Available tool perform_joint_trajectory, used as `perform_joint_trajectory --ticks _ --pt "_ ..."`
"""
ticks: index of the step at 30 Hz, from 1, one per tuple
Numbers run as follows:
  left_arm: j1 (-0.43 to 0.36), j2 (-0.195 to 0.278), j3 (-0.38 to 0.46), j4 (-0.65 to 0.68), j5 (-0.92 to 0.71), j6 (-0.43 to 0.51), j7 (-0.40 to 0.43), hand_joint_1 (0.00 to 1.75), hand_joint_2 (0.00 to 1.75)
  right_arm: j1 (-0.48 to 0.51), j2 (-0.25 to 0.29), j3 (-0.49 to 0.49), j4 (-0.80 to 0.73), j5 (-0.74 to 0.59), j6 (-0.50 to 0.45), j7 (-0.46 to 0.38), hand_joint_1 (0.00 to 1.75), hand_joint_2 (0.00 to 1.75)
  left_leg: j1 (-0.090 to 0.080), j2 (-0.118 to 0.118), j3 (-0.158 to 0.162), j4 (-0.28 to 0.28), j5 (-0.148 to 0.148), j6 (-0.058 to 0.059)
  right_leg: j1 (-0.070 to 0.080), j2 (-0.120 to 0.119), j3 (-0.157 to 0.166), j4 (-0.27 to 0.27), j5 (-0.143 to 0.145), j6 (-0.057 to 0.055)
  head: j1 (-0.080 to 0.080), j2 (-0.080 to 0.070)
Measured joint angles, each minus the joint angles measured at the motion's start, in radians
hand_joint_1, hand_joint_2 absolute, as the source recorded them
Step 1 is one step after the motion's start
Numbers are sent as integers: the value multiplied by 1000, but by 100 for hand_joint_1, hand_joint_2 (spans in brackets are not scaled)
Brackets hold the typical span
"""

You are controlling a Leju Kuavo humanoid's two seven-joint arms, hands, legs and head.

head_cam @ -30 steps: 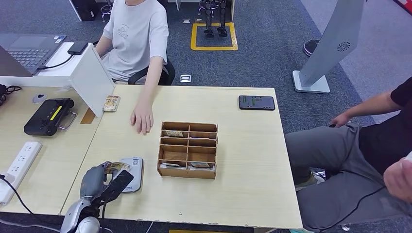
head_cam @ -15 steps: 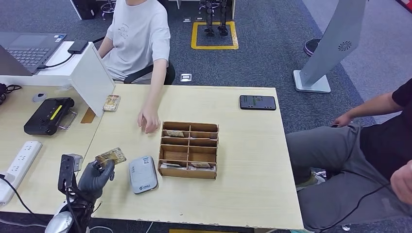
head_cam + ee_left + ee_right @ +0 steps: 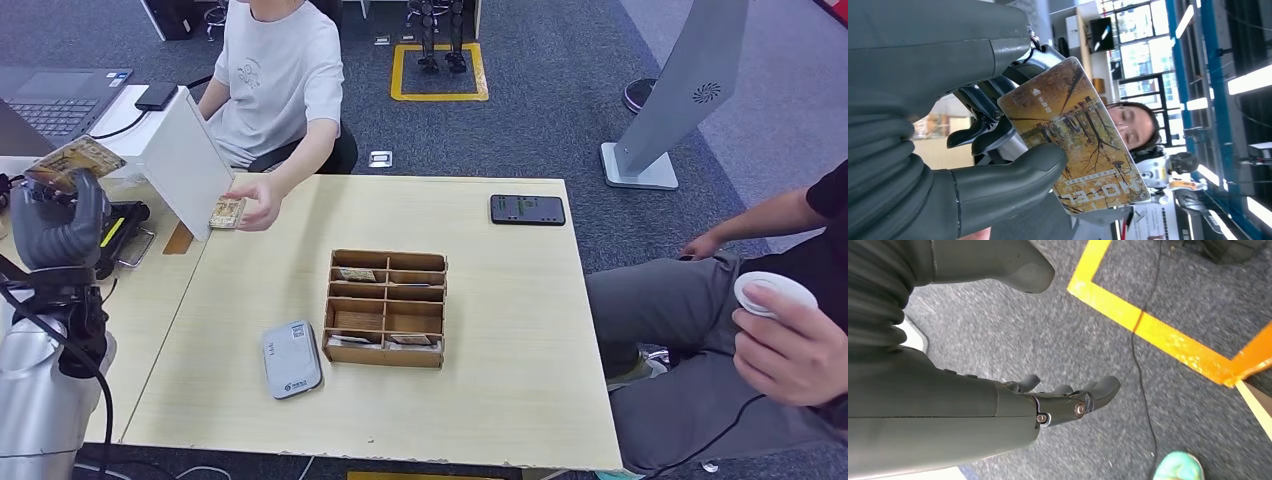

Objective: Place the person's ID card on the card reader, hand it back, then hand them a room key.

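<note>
Head view has my left hand (image 3: 62,222) raised up over the left side of the desk, pinching a card (image 3: 75,160) with a brownish tree print; the left wrist view shows it closer, thumb (image 3: 1008,175) pressed on the card's face and darker fingers behind it, "HOTEL" printed along one end, so I'd call it the room key; the card reader (image 3: 291,358), a flat grey pad, sits on the wooden table (image 3: 500,330) just beside the wooden divided box (image 3: 386,308), nothing on it; the person in the light t-shirt across the table has a hand (image 3: 254,203) on another small card (image 3: 227,212) lying at the table's far left edge next to the white slanted panel (image 3: 188,160); can't tell whether that one's the ID; a phone (image 3: 527,209) lies at the far right of the table; my right hand (image 3: 1068,397) hangs down over grey carpet with yellow tape (image 3: 1148,327), fingers loosely apart and holding nothing; a second person on the right holds a white round thing (image 3: 775,292).
</note>
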Motion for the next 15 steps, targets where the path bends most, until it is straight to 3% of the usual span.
perform_joint_trajectory --ticks 7,12,15 --pt "-12 17 7 -5 -112 63 -76 175 175 -1 0 0 0 2 1 4 0 175 0 0 -1 0 0 0 0 0 -1 0 0 0 0 0" --pt "-32 26 -7 -1 -492 205 -132 175 175 -6 0 11 -8 20 20 7 0 175 0 0 -1 0 0 0 0 0 -1 0 0 0 0 0" --pt "-56 34 -23 1 -600 234 -122 175 175 -17 0 21 -16 26 27 15 0 175 -1 1 -1 0 0 0 0 1 -1 0 1 1 0 0"
